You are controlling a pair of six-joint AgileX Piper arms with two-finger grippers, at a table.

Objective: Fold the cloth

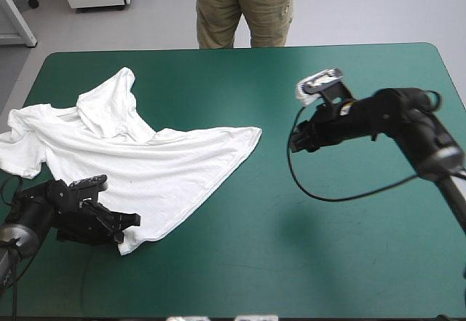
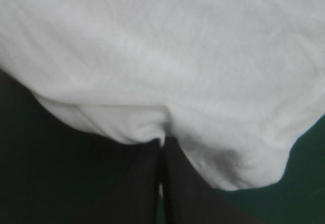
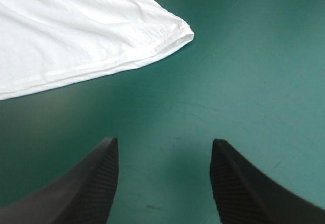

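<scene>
The white T-shirt [image 1: 131,164] lies spread and creased over the left half of the teal-green table, one sleeve bunched up at the back. Its pointed hem corner [image 1: 253,133] reaches toward the middle. At the shirt's near-left corner my left gripper [image 1: 125,224] is shut on the T-shirt; the left wrist view shows the black fingers [image 2: 177,183] pinching the white fabric [image 2: 167,56]. Right of that hem corner my right gripper [image 1: 293,143] hovers open above the cover. In its own view the fingers [image 3: 96,183] stand wide apart, the shirt's corner [image 3: 177,31] lying ahead of them.
Bare teal-green cover [image 1: 349,248] fills the right half and the near middle of the table. The T-shirt's left sleeve [image 1: 18,153] lies close to the table's left edge.
</scene>
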